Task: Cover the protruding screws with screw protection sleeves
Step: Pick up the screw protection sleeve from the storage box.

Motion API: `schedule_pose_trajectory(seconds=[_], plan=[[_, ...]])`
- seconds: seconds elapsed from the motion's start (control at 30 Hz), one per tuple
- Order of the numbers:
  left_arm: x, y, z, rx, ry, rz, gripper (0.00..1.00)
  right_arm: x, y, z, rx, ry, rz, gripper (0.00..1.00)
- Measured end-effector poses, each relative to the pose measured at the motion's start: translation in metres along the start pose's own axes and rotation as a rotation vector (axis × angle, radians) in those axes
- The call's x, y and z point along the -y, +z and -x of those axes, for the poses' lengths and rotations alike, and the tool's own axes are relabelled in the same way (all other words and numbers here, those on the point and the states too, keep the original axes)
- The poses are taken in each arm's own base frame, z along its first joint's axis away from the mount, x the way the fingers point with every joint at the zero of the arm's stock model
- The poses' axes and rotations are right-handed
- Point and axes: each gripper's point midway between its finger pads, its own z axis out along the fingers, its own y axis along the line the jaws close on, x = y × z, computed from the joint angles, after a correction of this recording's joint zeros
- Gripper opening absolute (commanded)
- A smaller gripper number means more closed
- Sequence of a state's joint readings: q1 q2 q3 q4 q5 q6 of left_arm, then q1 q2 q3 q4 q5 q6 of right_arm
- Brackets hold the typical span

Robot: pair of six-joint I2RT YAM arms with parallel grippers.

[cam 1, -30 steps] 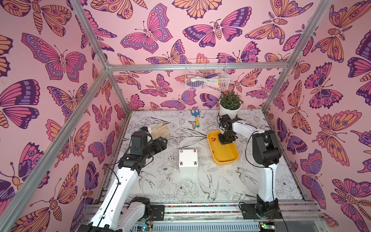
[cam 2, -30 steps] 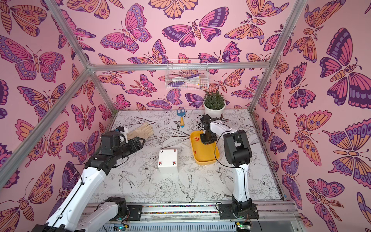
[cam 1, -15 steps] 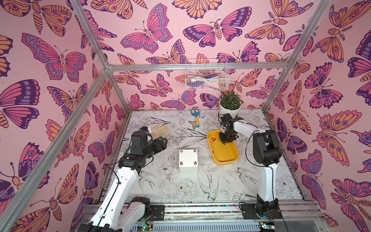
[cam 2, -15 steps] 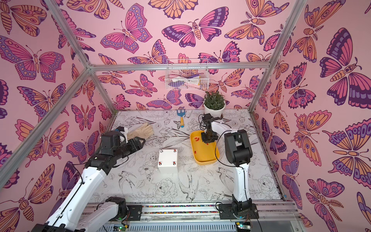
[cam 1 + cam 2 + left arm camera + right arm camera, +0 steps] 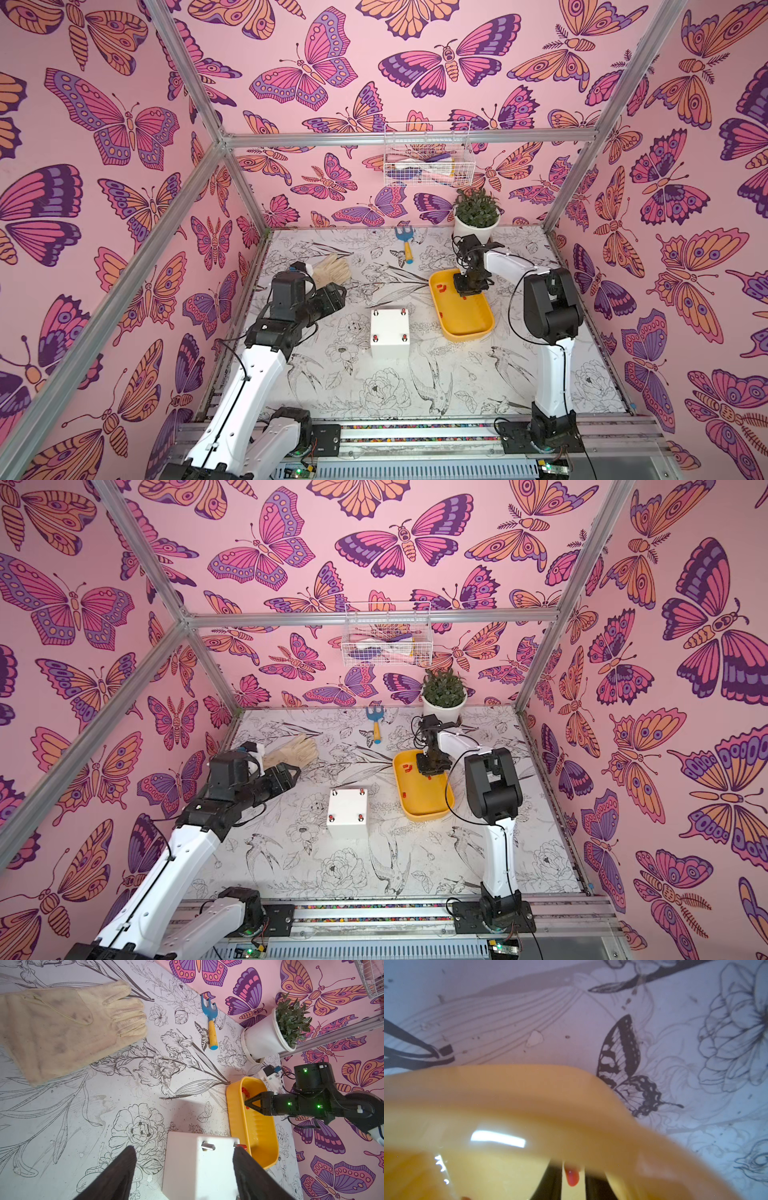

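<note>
Sleeves [image 5: 441, 286] in yellow tray [image 5: 461, 320], right gripper [image 5: 466, 294] straddling one, box [image 5: 390, 332] beside

The right gripper [image 5: 468, 293], low over the far end of the glossy yellow oblong plastic tray [image 5: 461, 322], has drawn its jaws slightly closer and edged a touch toward the tray's right rim. The narrowed gap between its fingers [image 5: 593, 1188] frames a tiny red rubbery tube-shaped sleeve [image 5: 572, 1177]; whether it is pinched cannot be told.
</note>
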State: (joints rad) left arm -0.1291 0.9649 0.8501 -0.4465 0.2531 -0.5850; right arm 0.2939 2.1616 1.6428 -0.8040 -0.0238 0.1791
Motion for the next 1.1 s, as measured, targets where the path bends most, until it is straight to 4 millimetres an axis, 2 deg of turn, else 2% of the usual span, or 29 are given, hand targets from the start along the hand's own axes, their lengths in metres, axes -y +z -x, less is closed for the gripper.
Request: schedule_pose_trajectory(seconds=[1.1], plan=[[0.0003, -0.0005, 0.0002, 0.001, 0.000, -0.001, 0.76, 0.0005, 0.0005, -0.0013, 0.008, 0.005, 0.012, 0.19]])
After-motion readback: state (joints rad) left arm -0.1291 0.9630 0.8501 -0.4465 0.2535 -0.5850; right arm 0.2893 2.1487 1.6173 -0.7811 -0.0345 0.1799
